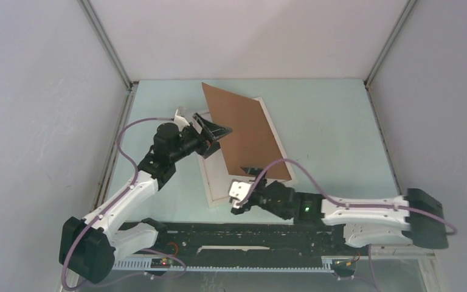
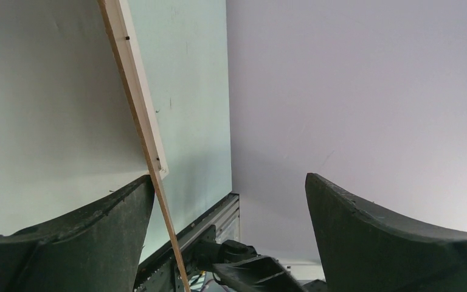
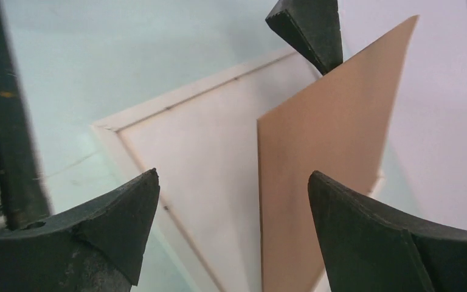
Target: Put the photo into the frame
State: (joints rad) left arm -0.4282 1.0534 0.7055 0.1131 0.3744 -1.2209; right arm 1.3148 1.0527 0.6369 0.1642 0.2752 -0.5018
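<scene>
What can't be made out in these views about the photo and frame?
Photo: seen in no view; the tilted backing board covers most of the frame from above.
Board contact: left wrist view is too close to tell whether the left gripper touches its edge.
Frame's far side: hidden behind the board, right wrist view.

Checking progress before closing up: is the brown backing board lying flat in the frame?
No, in the right wrist view the backing board stands steeply tilted above the frame rather than flat in it.
</scene>
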